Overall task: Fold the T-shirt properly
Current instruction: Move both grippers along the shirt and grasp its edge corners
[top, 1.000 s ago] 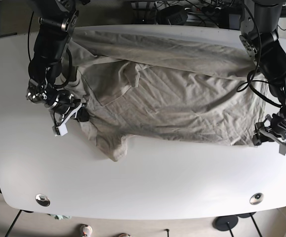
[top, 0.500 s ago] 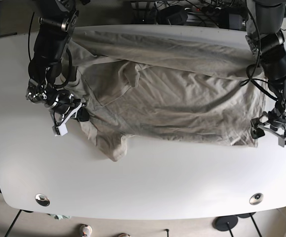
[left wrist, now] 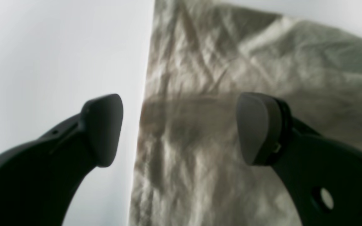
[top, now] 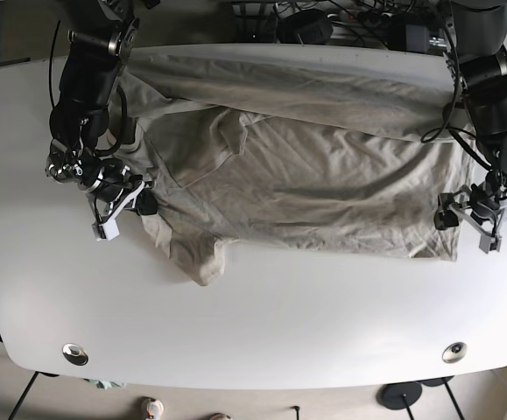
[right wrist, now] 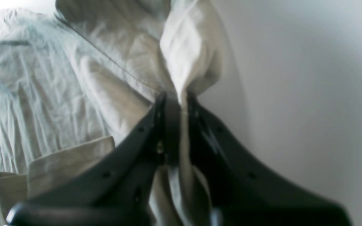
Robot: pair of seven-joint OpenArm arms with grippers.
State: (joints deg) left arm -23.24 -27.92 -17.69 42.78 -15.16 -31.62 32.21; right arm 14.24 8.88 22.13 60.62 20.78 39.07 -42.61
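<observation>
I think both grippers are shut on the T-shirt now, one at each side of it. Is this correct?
Not quite. Only the right gripper is shut on the T-shirt. The left gripper is open, its jaws standing apart over the shirt's edge, as the left wrist view shows. They are indeed at opposite sides.

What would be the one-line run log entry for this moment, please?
task: fold T-shirt | right gripper: shut on T-shirt | left gripper: open, straddling hem edge | table: shirt partly folded

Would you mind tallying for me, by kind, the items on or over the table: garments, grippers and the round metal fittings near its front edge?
T-shirt: 1
Grippers: 2, the left gripper and the right gripper
Round metal fittings: 2, one and another
Total: 5
</observation>
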